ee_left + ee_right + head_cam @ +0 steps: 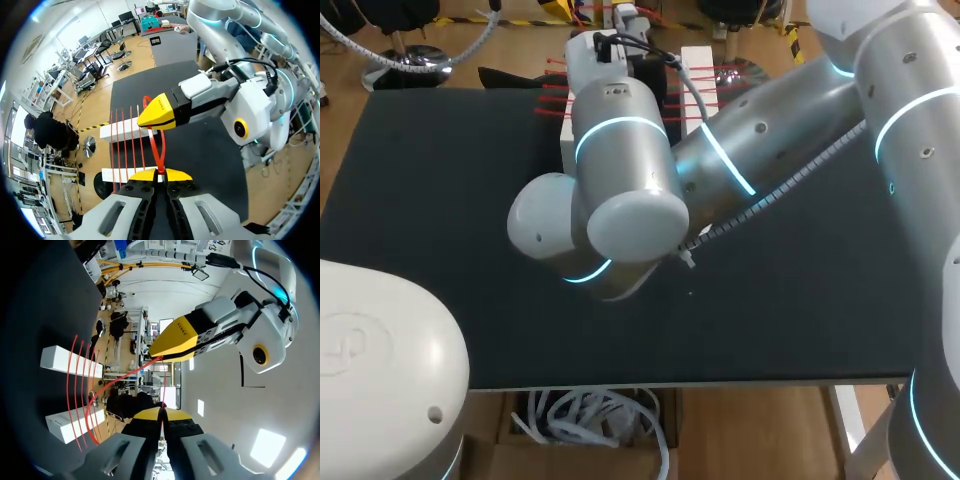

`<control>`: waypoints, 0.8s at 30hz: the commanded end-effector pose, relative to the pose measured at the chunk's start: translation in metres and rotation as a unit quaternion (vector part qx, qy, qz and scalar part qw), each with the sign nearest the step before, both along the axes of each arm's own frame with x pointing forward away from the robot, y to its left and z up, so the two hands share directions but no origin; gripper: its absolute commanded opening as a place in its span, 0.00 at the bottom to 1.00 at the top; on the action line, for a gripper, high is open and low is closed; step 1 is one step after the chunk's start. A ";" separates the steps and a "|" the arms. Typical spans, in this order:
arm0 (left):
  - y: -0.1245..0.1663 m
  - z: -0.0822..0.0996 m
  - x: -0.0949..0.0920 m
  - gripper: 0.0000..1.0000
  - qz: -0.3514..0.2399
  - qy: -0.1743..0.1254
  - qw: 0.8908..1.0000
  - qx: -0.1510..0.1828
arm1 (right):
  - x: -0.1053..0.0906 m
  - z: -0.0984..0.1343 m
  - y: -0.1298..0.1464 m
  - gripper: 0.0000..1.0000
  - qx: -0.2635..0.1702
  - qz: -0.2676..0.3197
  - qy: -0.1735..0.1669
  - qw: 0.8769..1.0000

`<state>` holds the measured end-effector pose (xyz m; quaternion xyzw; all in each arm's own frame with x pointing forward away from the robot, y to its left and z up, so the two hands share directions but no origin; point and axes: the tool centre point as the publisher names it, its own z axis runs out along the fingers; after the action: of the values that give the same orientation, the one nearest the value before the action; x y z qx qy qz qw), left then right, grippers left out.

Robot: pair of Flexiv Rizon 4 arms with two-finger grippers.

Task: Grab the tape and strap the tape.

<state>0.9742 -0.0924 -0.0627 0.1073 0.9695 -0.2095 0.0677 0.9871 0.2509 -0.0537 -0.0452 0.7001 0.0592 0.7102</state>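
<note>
The red tape (159, 150) runs as a thin loop between my two grippers, above the black table. In the left wrist view my left gripper (160, 175) is shut on one end of it. My right gripper (152, 117) sits just ahead, tips shut on the loop's far part. In the right wrist view my right gripper (161, 413) pinches the tape (120, 380), which curves down towards the white blocks. My left gripper (170, 342) is close ahead. In the head view the top edge cuts off both grippers.
Two long white blocks (120, 131) (117, 175) lie parallel on the black table (440, 200). Several red straps (125, 145) are stretched across them. One block (697, 60) and strap ends (555, 85) show at the table's far edge.
</note>
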 end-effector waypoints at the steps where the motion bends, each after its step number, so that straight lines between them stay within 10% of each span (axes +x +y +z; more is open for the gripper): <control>1: 0.000 0.001 0.000 0.00 0.000 0.001 1.000 0.002 | 0.000 0.001 0.003 0.00 -0.002 0.000 0.002 1.000; 24: 0.000 0.001 0.000 0.00 0.000 0.001 1.000 0.002 | 0.000 -0.003 0.026 0.00 -0.008 0.014 0.010 1.000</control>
<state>0.9744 -0.0918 -0.0628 0.1070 0.9696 -0.2093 0.0677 0.9855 0.2721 -0.0584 -0.0606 0.7062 0.0675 0.7021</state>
